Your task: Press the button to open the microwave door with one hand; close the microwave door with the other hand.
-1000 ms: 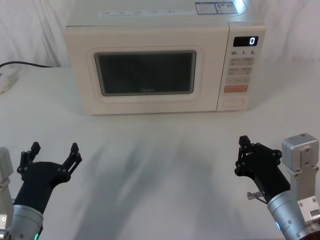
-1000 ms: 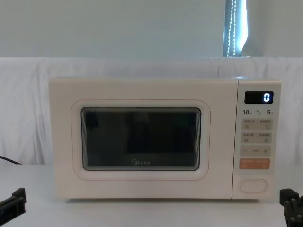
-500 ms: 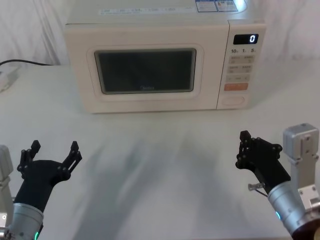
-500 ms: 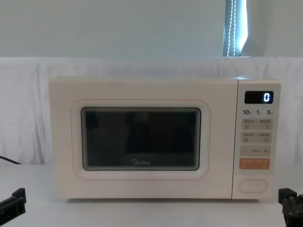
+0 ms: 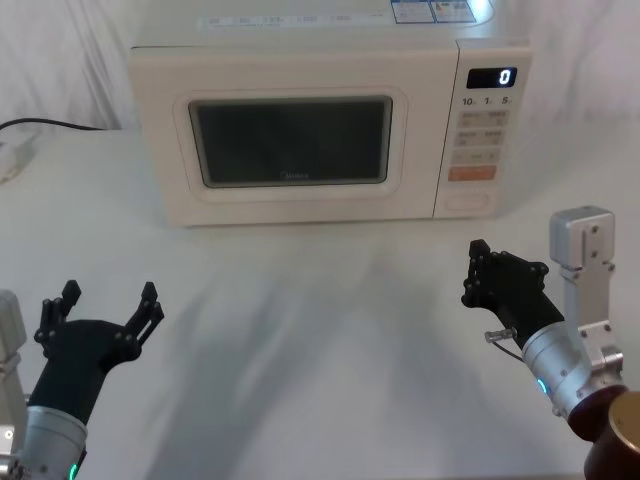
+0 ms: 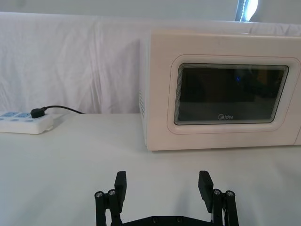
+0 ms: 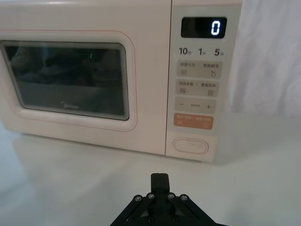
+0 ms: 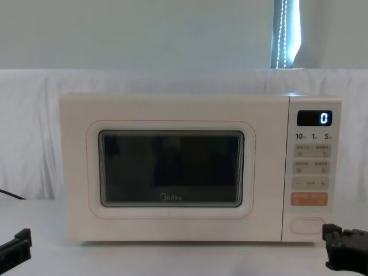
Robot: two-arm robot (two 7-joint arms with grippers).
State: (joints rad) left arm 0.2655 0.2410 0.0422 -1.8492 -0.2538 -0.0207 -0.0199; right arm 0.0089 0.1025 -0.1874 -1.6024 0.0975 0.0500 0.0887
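Note:
The cream microwave stands at the back of the table with the microwave door [image 5: 290,145] shut, its dark window showing in the left wrist view [image 6: 230,94] and the chest view [image 8: 171,169]. The button [image 5: 467,201] is the plain oval at the bottom of the keypad panel, below the orange key [image 7: 190,145] [image 8: 307,225]. My right gripper [image 5: 472,270] is shut and empty, hovering over the table a short way in front of the button and pointing at it [image 7: 160,178] [image 8: 328,231]. My left gripper [image 5: 107,305] stays open and empty near the table's front left [image 6: 163,184].
A white power strip [image 6: 23,123] with a black cord lies left of the microwave near the white cloth backdrop. The keypad display [image 7: 204,27] reads 0. Bare white table [image 5: 300,290] stretches between the grippers and the microwave.
My right gripper has moved forward toward the keypad side of the microwave, staying shut. The left arm and the door have not moved.

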